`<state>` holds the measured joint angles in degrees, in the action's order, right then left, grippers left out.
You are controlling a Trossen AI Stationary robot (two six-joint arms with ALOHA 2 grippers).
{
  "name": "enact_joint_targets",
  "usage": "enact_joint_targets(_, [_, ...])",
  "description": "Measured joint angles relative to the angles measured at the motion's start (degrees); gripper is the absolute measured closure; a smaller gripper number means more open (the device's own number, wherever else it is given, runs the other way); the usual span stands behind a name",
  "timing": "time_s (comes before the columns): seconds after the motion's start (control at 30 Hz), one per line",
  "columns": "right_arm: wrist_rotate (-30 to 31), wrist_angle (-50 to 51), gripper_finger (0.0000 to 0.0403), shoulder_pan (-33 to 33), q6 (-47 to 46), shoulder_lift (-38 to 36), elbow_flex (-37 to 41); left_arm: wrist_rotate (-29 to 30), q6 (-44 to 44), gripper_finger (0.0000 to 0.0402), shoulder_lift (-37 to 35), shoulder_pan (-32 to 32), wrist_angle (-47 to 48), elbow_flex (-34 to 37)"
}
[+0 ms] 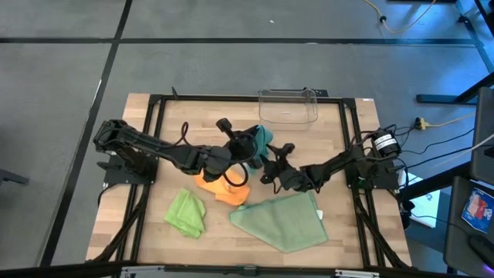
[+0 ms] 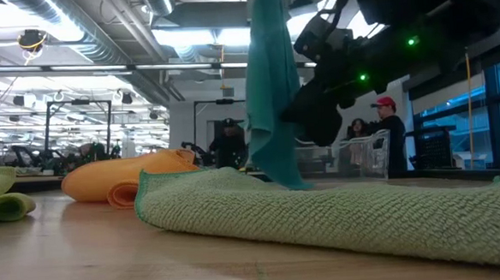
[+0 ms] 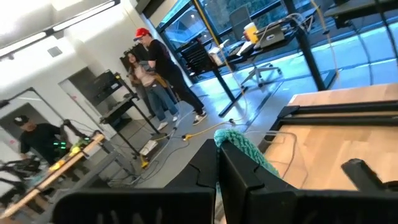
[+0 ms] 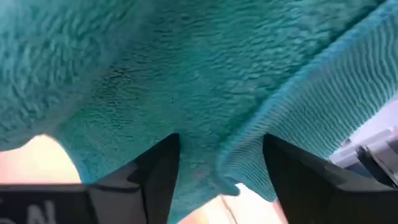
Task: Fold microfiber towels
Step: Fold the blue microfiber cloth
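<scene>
Near the middle of the high view, the left end effector (image 1: 248, 144) is pressed together on the teal microfiber towel (image 2: 270, 87), pinching its top edge; in the left wrist view a teal tuft (image 3: 239, 144) pokes up between the fingers. In the low view the cloth hangs from that pinch as a long limp drape down the centre of the frame, its lower tip reaching about to the desk (image 1: 147, 193). The right end effector (image 4: 217, 180) sits just right of it in the high view, fingers spread, with teal pile filling the space ahead of them and one ribbed hem running between them; it does not look to have gripped yet. The towel reads as very light, soft and floppy, with a fuzzy pile that should grip well rather than slip, and nothing fragile about it. It will sag and twist wherever unsupported, so the sensible hold is on the hem or a free lower corner, letting the two arms stretch it flat. The orange towel (image 1: 218, 188) lies crumpled at lower centre, the lime green towel (image 1: 186, 212) at lower left, and the large pale sage green towel (image 1: 282, 219) spread at lower right.
</scene>
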<state>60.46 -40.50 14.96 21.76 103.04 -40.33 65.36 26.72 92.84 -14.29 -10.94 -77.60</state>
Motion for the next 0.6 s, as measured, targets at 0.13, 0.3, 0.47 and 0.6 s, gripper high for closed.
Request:
enact_joint_targets(0.13, [-2.18,0.18,0.0195,0.68,1.43,-1.47,0.01,3.86,1.35,0.0401,0.0,-0.79,0.42,0.0])
enact_joint_targets(0.3, [-6.9,3.53,0.0213,0.94,1.48,-4.21,0.01,4.36,0.94,0.0401,0.0,-0.8,1.58,0.02])
enact_joint_targets(0.47, [-8.21,8.73,0.0215,0.29,1.16,-5.3,0.03,4.24,0.9,0.0401,0.02,-0.82,1.53,0.0])
enact_joint_targets(0.6, [-9.96,10.85,0.0215,-1.18,1.07,-5.3,0.03,4.19,0.92,0.0401,0.02,-0.99,1.55,0.02])
